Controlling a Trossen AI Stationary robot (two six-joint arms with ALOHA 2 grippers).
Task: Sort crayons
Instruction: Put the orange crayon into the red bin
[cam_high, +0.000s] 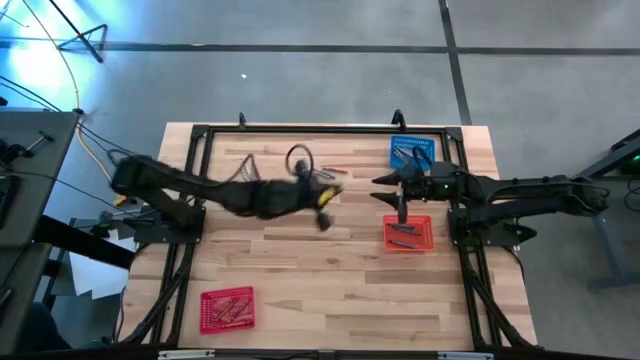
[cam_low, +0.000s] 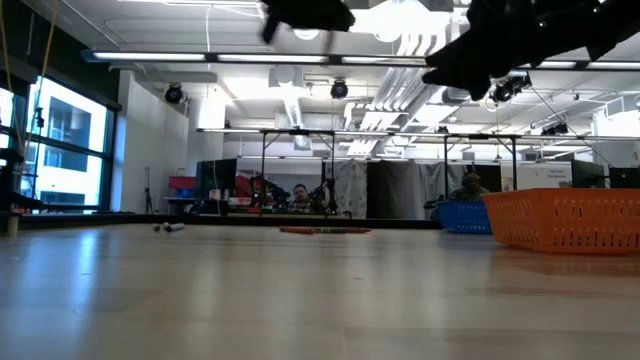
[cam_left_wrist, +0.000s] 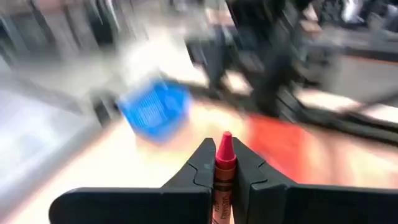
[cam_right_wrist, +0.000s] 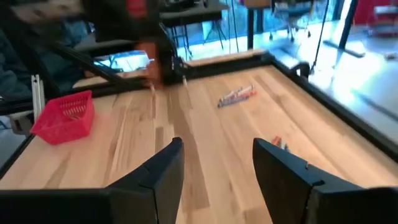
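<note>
My left gripper (cam_high: 328, 200) is over the middle of the table, raised, and shut on a red crayon (cam_left_wrist: 224, 168). My right gripper (cam_high: 385, 188) is open and empty, between the blue basket (cam_high: 412, 152) and the red basket (cam_high: 407, 234) at the right; its fingers (cam_right_wrist: 155, 177) point toward the table's left. Both baskets hold crayons. Loose crayons (cam_high: 335, 172) lie flat on the far middle of the table and also show in the right wrist view (cam_right_wrist: 236, 96) and the low view (cam_low: 325, 230). My left gripper pinches the red crayon's paper-wrapped body (cam_left_wrist: 222, 183) between its two fingers. The crayon lies along the fingers, and its pointed tip (cam_left_wrist: 226, 142) sticks out past the fingertips toward the table's right. It is lifted clear of the table.
A second red basket (cam_high: 228, 308) with crayons stands near the front left. A dark metal frame (cam_high: 300, 130) runs around the table top. A cable loop (cam_high: 298, 158) hangs by my left arm. People sit in the room beyond the table (cam_low: 300, 195).
</note>
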